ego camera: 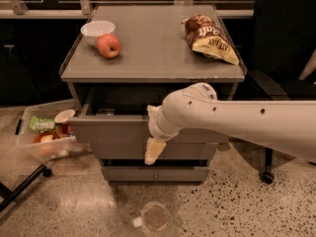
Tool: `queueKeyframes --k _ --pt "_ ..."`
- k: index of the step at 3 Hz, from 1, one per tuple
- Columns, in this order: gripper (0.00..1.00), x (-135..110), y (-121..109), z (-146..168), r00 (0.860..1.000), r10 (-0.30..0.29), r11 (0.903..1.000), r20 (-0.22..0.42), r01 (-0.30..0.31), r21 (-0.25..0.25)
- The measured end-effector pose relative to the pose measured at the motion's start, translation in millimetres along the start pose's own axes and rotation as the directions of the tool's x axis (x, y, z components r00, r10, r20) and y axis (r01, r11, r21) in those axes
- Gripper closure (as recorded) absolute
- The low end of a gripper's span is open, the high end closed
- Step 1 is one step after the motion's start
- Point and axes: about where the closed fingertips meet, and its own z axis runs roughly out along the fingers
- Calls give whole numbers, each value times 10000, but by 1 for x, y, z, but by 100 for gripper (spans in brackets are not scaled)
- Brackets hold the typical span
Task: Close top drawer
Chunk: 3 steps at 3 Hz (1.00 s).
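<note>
The top drawer (108, 130) of the grey cabinet (158, 68) stands partly open, its flat grey front sticking out a short way below the cabinet top. A small pale item (104, 112) shows inside at the left. My gripper (154, 152) hangs pointing down right against the middle of the drawer front, on a thick white arm (237, 120) coming from the right. The arm and gripper hide the drawer's knob. Two shorter grey drawers sit below; the lowest (123, 174) shows a small knob.
On the cabinet top are a white bowl (97, 29), a red apple (109, 46) and a chip bag (210, 38). A clear bin of scraps (47, 132) sits on the floor at the left. A black chair (284, 48) stands at the right.
</note>
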Motion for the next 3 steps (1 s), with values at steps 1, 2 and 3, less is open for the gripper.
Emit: queueKeyframes --k 1,2,3 --pt "0 5 3 -5 9989 229 9997 415 -230 -1" --pt "19 29 12 -21 9960 741 9971 502 -749 159" --pt "42 56 20 -28 9889 1417 9896 453 -1427 190"
